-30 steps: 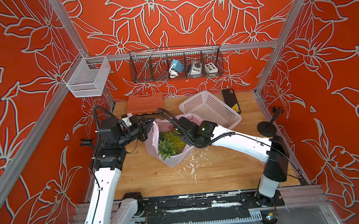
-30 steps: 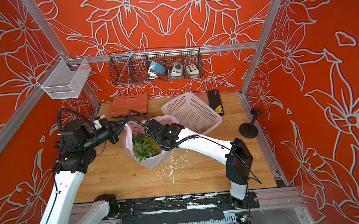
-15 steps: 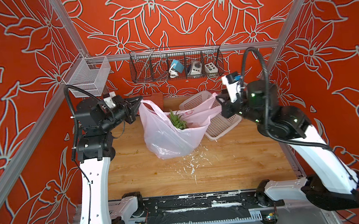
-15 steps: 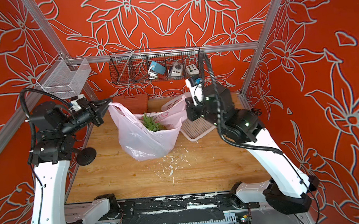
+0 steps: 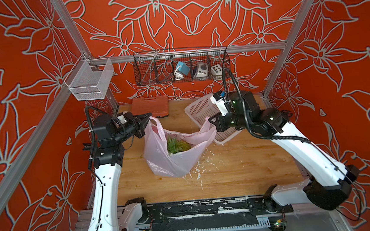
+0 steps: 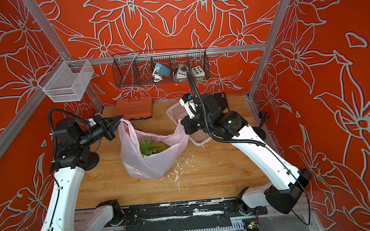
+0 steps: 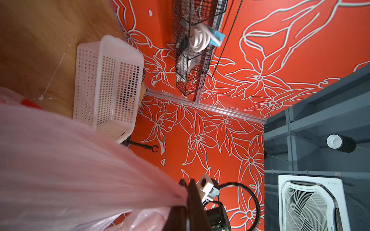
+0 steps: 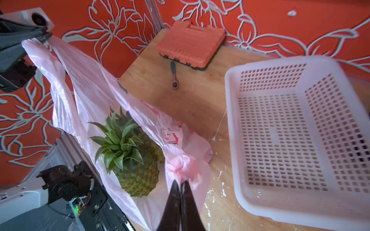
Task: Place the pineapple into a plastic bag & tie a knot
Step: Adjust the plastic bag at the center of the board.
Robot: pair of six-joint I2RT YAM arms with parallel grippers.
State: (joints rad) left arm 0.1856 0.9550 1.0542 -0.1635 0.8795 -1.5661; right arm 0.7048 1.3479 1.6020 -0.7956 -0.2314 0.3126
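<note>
**Bag [image 5: 172,164] slung wide with pineapple [image 8: 136,170] inside**

Thin, translucent, pale-pink, crinkled film, sagging down to wooden table [image 5: 229,173], mouth gaping upward. Gripped at one stretched handle strip by clenched left pincer [image 5: 148,117], at the other, bunched, by clenched right pincer [image 8: 181,183]; drawn long side to side between them. Scaly fruit tilted within, spiky green crown toward the left arm's side. Near perforated white basket [image 5: 199,110].
</note>
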